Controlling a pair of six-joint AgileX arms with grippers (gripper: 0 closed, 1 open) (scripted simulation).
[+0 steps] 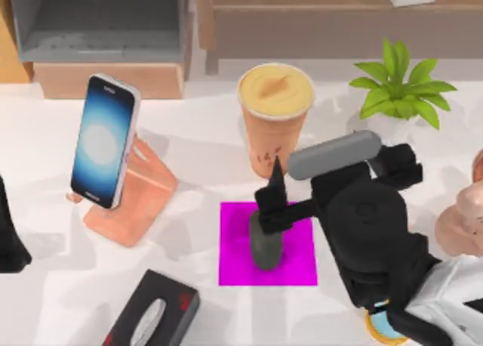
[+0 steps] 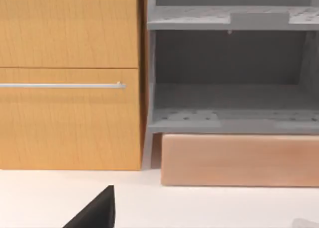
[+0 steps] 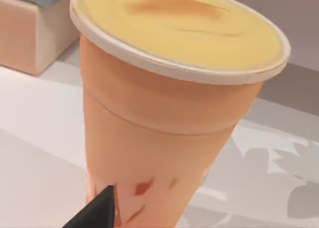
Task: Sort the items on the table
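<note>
The right gripper [image 1: 273, 202] hangs to the right of the mouse [image 1: 266, 244] on the mat [image 1: 298, 248], its long axis running toward the cup [image 1: 275, 115]; I cannot tell the jaws' state.

You are seeing bright, even light washing over the white desk [image 1: 189, 153]. Soft grey shadows are falling beside the phone [image 1: 104, 140] and coffee cup [image 1: 275, 119], and leaf shadows are showing in the right wrist view.

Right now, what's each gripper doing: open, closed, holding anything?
Left gripper: parked at the table's left edge; state cannot be told.
Right gripper: to the right of the mouse on the magenta mat; grip cannot be told.
</note>
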